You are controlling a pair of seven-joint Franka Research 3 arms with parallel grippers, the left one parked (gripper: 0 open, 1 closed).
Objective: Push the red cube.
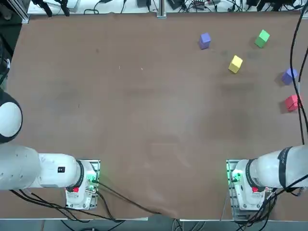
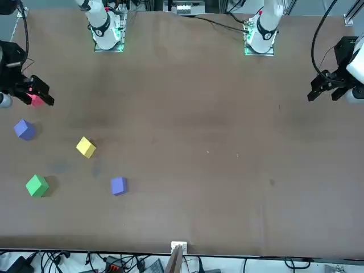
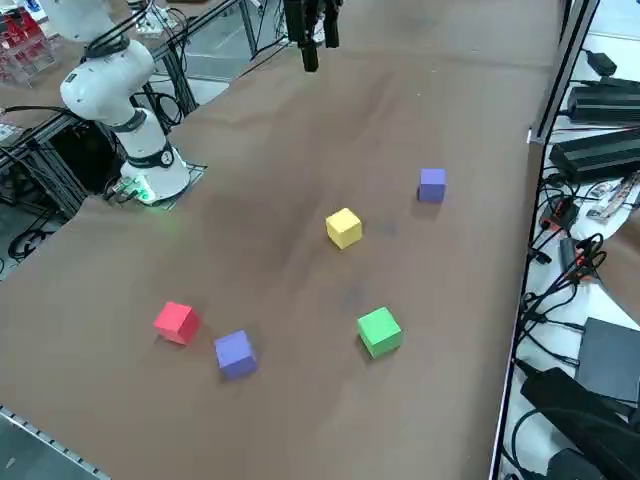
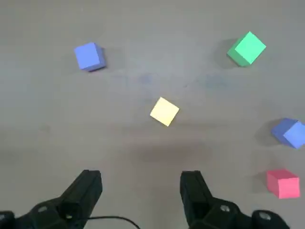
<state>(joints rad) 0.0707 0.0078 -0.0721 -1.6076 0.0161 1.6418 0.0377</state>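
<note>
Up close in the right wrist view, reaching into the picture: the right gripper (image 4: pixel 141 179), black fingers (image 4: pixel 90 186) spread wide, released, held above the bench (image 1: pixel 144 106). On to the red cube (image 1: pixel 291 103) now, resting on the bench over at the robot's right side, well out from the arm bases. Partly crossed by a dark cable (image 1: pixel 301 108) in the top view; partly covered by the gripper in the front view; out in plain sight from the right side, bright red and standing apart from its neighbours.

Moving outward, and first up, just beyond the red one as seen from the robot: a purple cube (image 3: pixel 236 355), near but with bare bench between. Further out and to the robot's left of that pair, a yellow cube (image 3: pixel 344 228), caught also in the right wrist view, out ahead of the gap between the fingers. Beyond the yellow and over to its right, a green cube (image 3: pixel 380 332). Then across to the left of the green, well apart from the red, another purple cube (image 3: pixel 432 185). Back toward the robot's edge of the bench, the white right arm (image 1: pixel 269 168) on its mount, and past the far edge, a tangle of black cables (image 3: pixel 575 270) over a white surface.
</note>
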